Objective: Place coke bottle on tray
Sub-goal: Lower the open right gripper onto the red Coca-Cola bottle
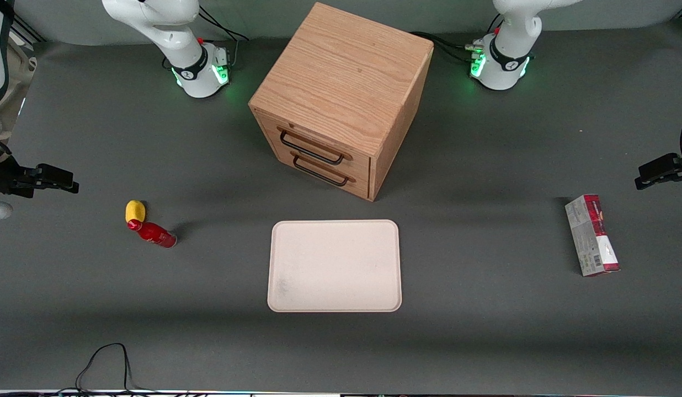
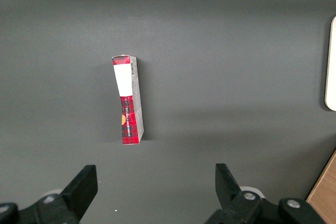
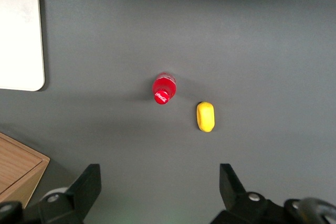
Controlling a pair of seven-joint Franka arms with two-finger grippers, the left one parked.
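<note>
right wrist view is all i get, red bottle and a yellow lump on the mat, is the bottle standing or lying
Observer: The coke bottle stands upright; the front view shows its side, with the yellow lump just past its cap.
Operator: how high is my tool
Observer: The tool is open; in the front view it hangs well above the mat at the working arm's end of the table.
Operator: anything on the tray
Observer: The tray is bare, lying in front of the wooden drawer cabinet.
</note>
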